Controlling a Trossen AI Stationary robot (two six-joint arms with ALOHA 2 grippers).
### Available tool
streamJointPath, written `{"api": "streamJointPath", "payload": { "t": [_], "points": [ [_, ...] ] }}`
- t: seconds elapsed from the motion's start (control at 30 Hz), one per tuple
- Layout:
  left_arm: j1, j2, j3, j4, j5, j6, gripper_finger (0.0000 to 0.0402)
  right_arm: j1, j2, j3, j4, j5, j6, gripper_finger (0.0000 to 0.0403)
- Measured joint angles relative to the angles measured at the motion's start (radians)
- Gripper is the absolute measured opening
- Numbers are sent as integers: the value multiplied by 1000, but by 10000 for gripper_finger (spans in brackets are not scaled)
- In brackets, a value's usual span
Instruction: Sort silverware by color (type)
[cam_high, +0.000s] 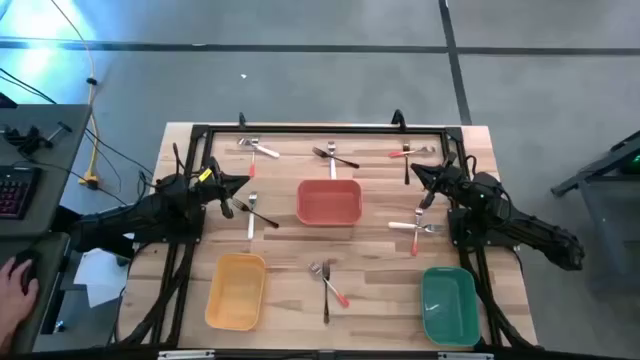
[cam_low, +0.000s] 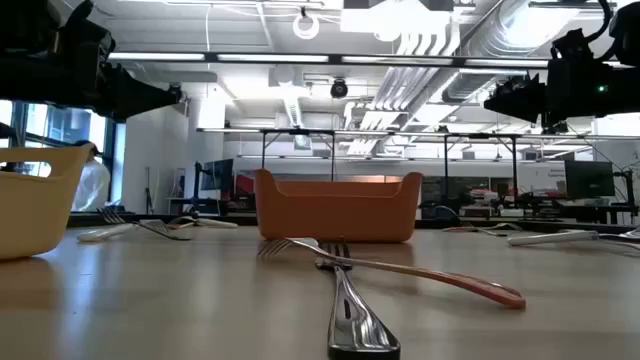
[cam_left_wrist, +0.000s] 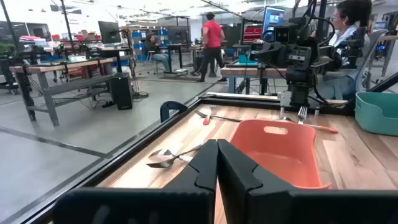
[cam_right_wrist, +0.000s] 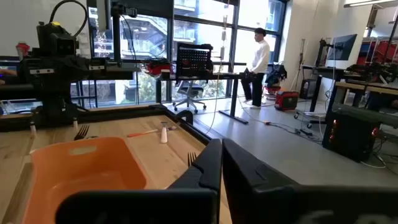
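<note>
Table (cam_high: 300, 250): 3 bins, silverware (cam_high: 327, 280) outside.

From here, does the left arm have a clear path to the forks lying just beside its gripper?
Probably yes: the left gripper, shut and empty, hangs right by those forks, with only bare table between and the red bin off to the side.

No legible text, labels, brands, numbers or signs anywhere. Distant monitors in room too blurred to read.
</note>
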Motion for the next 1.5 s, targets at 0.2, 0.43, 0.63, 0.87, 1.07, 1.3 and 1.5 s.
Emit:
{"api": "streamJointPath", "payload": {
  "t": [0.2,0.43,0.63,0.87,1.07,1.3,1.5],
  "points": [
    [0,0,0,0,0,0,1,0,0,0,0,0,0,0],
    [0,0,0,0,0,0,1,0,0,0,0,0,0,0],
    [0,0,0,0,0,0,1,0,0,0,0,0,0,0],
    [0,0,0,0,0,0,1,0,0,0,0,0,0,0],
    [0,0,0,0,0,0,1,0,0,0,0,0,0,0],
    [0,0,0,0,0,0,1,2,0,0,4,-6,288,0],
    [0,0,0,0,0,0,1,-1,-2,0,64,89,347,0]
  ]
}}
